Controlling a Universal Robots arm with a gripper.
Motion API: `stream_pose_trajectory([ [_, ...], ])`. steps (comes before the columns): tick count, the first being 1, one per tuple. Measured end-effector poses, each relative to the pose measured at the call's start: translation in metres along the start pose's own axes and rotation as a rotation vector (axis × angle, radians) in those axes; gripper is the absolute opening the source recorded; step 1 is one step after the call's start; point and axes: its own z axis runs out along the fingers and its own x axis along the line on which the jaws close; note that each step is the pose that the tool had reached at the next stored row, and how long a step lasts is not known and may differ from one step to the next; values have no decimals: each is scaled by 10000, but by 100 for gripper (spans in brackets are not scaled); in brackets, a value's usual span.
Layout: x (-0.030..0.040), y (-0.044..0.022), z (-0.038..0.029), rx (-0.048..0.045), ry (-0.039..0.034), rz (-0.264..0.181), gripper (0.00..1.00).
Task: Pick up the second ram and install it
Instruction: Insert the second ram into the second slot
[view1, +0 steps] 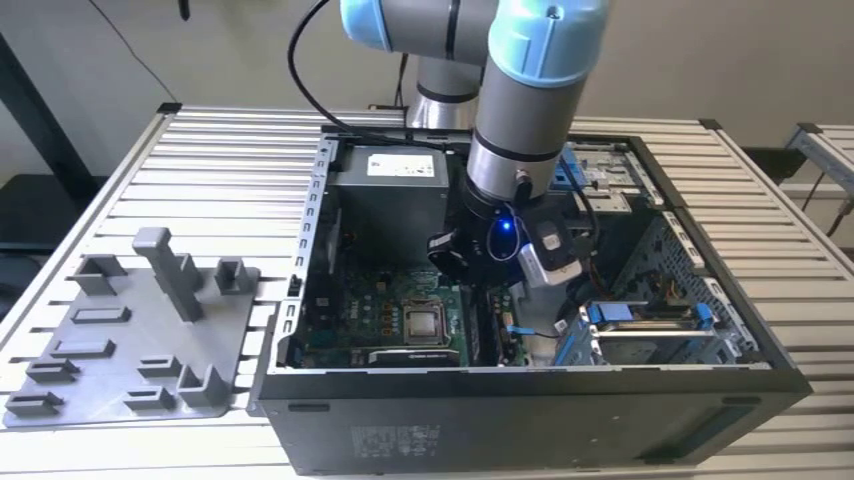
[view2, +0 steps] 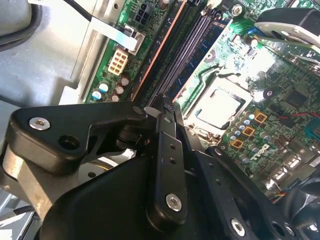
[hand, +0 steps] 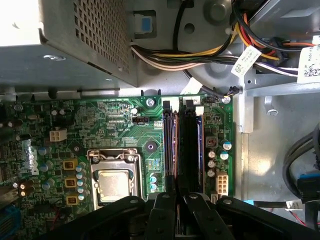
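My gripper (view1: 483, 292) reaches down into the open computer case (view1: 310, 250), over the memory slots beside the processor socket (hand: 114, 184). In both wrist views its black fingers (view2: 165, 150) are drawn together at the near end of a thin dark stick with a copper-coloured edge, the second ram (hand: 174, 150). The ram (view2: 159, 62) stands on edge along the slots, running away from the fingertips. Whether it is pressed fully into its slot I cannot tell. The gripper (hand: 179, 197) is shut on that end of it (view2: 161, 107).
The grey power supply box (hand: 70, 40) and a bundle of cables (hand: 210, 55) lie beyond the slots. A drive cage with blue clips (view1: 641, 320) fills the case's side at the exterior view's right. A grey fixture plate with an upright post (view1: 167, 270) sits on the slatted table.
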Motion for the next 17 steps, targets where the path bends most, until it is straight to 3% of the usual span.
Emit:
stream_pose_trajectory([
  [17,-2,1,-10,23,-9,-176,13],
])
